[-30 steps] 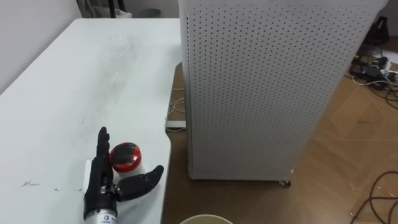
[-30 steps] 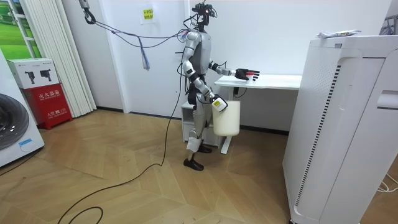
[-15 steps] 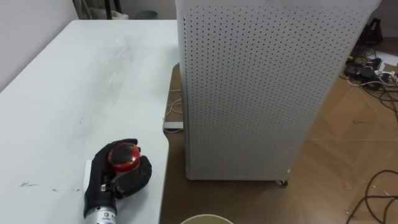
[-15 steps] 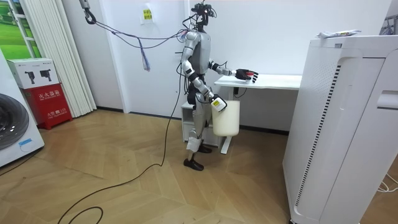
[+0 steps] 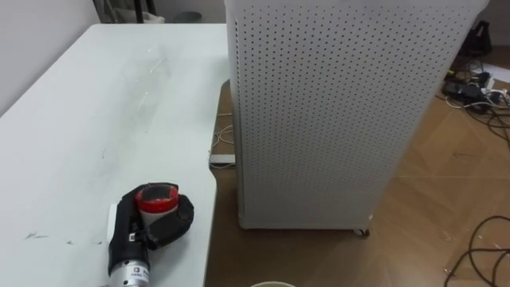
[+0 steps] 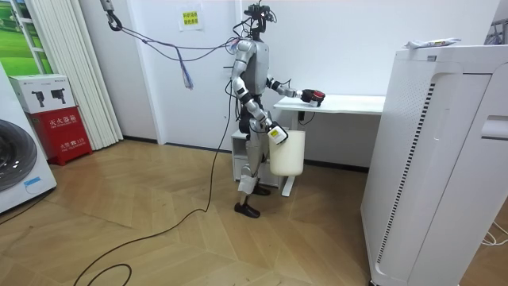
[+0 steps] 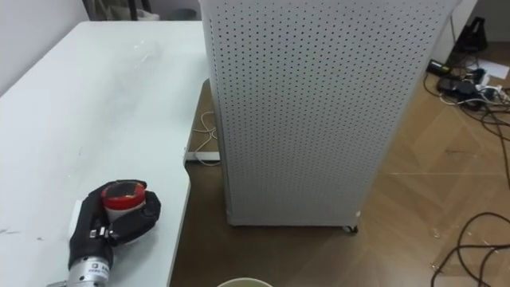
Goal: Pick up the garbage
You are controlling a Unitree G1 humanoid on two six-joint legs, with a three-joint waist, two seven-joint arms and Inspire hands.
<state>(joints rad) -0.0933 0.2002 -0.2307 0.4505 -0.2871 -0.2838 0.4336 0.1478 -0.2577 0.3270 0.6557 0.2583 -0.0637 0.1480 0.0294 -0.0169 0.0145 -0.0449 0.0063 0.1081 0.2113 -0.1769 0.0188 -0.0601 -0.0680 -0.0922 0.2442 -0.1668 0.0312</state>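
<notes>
One white perforated cabinet stands on the floor at 3 o'clock from the counter. One white counter carries the task's thing near its 6 o'clock edge. One white bucket hangs at the robot's side under the right hand; that hand's fingers are clenched. The left hand lies on the counter, its fingers curled around one red round item. The item sits upright, with its round red rim facing up. It is squat, and no long axis is discernible.
</notes>
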